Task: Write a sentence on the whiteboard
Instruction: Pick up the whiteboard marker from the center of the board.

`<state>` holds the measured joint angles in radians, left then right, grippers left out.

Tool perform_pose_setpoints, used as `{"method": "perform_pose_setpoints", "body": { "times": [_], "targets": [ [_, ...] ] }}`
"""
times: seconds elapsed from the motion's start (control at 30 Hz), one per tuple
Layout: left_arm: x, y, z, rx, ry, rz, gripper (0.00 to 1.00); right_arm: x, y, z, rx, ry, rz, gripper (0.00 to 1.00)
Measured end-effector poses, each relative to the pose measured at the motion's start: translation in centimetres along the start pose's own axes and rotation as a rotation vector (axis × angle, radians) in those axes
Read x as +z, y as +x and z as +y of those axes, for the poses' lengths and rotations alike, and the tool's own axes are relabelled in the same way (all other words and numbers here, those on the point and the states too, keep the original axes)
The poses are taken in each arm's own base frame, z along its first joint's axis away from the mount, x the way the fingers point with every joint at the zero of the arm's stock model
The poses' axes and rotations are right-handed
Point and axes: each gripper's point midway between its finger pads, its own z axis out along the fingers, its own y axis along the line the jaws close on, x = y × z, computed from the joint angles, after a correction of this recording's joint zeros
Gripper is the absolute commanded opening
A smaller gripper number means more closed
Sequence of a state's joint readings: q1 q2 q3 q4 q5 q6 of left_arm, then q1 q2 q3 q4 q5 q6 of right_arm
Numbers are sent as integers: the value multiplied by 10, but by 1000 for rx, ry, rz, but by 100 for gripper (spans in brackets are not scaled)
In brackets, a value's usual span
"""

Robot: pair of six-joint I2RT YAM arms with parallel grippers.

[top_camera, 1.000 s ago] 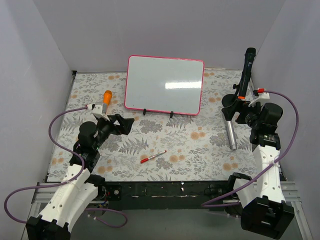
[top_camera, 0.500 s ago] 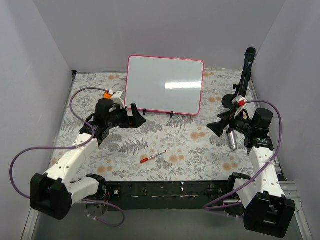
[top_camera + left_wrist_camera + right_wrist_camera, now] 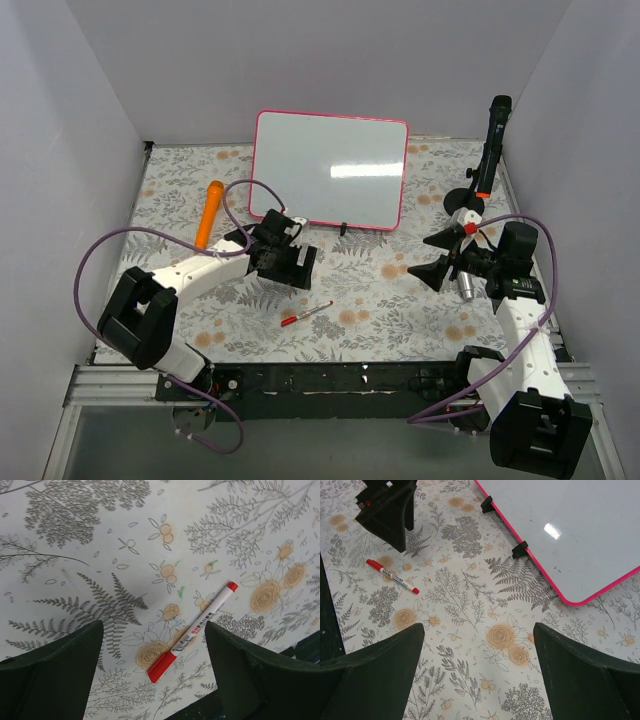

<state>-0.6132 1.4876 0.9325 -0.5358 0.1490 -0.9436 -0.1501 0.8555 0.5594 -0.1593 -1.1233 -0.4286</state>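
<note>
The whiteboard (image 3: 330, 170) stands blank at the back middle on two black feet; no sentence shows on it. It also shows in the right wrist view (image 3: 580, 530). A red-capped white marker pen (image 3: 306, 314) lies on the floral cloth near the front. My left gripper (image 3: 300, 268) is open, hovering just behind the pen; in the left wrist view the pen (image 3: 192, 630) lies between the open fingers, untouched. My right gripper (image 3: 432, 256) is open and empty over the cloth at the right, and its view also shows the pen (image 3: 392, 576).
An orange microphone-shaped thing (image 3: 209, 212) lies at the left of the cloth. A silver cylinder (image 3: 463, 280) lies under the right arm. A black stand (image 3: 487, 150) rises at the back right. Grey walls enclose three sides.
My left arm has swung from the left side toward the middle and down over the pen. My right gripper has turned and moved left, over the cloth.
</note>
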Motion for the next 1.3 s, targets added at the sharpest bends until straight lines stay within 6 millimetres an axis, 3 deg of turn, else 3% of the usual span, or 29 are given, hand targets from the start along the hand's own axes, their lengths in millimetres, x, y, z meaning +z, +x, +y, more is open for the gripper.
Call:
{"method": "perform_pose_setpoints", "body": {
  "times": [0.2,0.47,0.7,0.8,1.03,1.23,1.3],
  "targets": [
    [1,18,-33,114,45,67,62,0,0,1,-18,-3,0,98],
    [16,49,-57,212,-7,193,50,0,2,1,-18,-6,4,98],
    [37,58,-57,254,-96,259,42,0,2,2,-23,-8,4,98],
    [41,56,-55,265,-130,272,28,0,2,2,-24,-9,4,98],
    [47,52,-61,308,-175,286,27,-1,2,3,-29,-12,2,98],
    [49,50,-60,329,-199,289,3,-1,0,4,-38,-16,-2,98],
    [49,47,-60,334,-207,280,0,-1,0,5,-38,-20,-4,98]
  ]
}}
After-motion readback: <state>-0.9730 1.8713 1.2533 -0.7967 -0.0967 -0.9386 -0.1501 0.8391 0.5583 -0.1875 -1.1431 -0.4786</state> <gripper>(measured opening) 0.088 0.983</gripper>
